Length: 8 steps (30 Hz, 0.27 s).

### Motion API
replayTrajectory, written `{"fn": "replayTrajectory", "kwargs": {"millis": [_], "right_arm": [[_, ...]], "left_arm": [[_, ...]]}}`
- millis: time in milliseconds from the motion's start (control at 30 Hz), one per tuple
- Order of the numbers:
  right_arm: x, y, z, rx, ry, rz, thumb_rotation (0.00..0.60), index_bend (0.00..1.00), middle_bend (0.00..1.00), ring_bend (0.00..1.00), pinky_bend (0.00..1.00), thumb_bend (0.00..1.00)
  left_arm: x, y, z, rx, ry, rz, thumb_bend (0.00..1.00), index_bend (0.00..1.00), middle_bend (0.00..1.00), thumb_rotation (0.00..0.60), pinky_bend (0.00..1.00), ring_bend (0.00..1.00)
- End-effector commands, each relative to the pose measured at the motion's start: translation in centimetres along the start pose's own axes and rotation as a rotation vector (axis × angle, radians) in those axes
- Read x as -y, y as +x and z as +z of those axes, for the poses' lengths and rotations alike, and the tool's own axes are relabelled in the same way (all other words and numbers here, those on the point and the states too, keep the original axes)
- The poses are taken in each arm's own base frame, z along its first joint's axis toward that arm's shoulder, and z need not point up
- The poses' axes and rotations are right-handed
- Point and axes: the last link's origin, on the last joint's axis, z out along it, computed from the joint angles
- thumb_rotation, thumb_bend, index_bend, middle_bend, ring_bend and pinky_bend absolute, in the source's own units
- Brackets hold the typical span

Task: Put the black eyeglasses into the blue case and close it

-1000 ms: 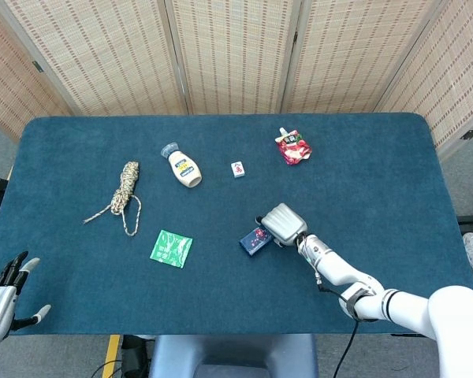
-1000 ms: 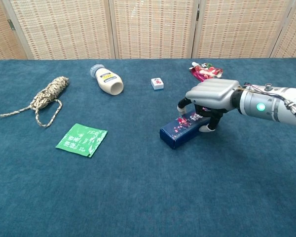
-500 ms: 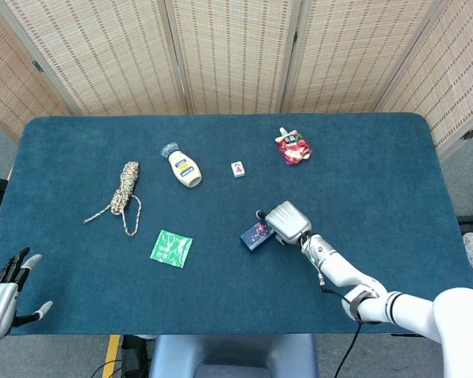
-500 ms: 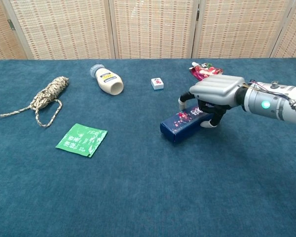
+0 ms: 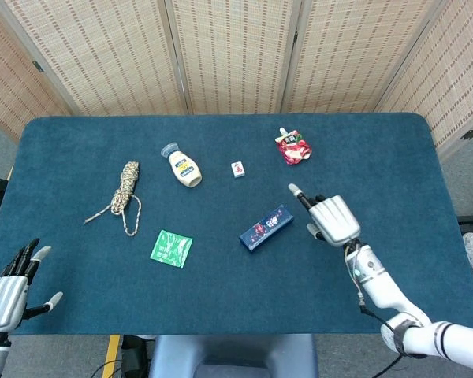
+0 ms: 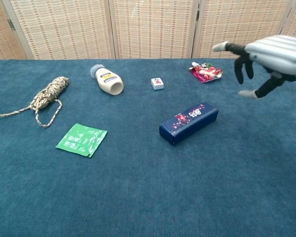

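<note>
While the right hand [image 5: 333, 220] hung above the table with its fingers spread and nothing in them, the blue case [image 5: 266, 227] lay closed on the blue table cloth [image 5: 378, 157], just to the hand's left and apart from it. In the chest view the same hand [image 6: 266, 57] showed raised at the upper right, fingers apart, well clear of the case [image 6: 189, 122], whose dark lid bore a small flower print. No black eyeglasses could be made out in either view.

Left hand [image 5: 6, 293] sat at the near left edge of the table, off the cloth, its fingers apart and holding nothing; the chest view did not show it.

Farther back, a red snack pouch [image 5: 292, 147] lay near the far right, a small white tile [image 5: 237, 168] near the middle, and a white squeeze bottle [image 5: 183, 166] on its side left of the tile. A coiled rope [image 5: 123, 193] lay toward the left, and a green sachet [image 5: 171, 249] lay flat nearer the front, left of the case.
</note>
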Motion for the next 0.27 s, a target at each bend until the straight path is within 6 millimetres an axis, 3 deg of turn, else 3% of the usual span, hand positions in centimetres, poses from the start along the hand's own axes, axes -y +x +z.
{"fn": "replayTrajectory", "kwargs": {"millis": [33,267], "right_arm": [[-3.1,1.1,-6.0,-0.041,-0.099,0.004,0.600,0.08,0.39,0.32,0.57,0.38],[-5.3,1.3,-12.6,-0.072,-0.216,0.056,0.600,0.14,0.39,0.32,0.57,0.38]], "left_arm": [[-0.4,0.0,0.2,-0.010,-0.007,-0.004,0.25,0.13,0.01,0.600,0.26,0.08],[-1.8,-0.2,0.8,-0.038,-0.025,0.001,0.25,0.13,0.01,0.600,0.26,0.08]]}}
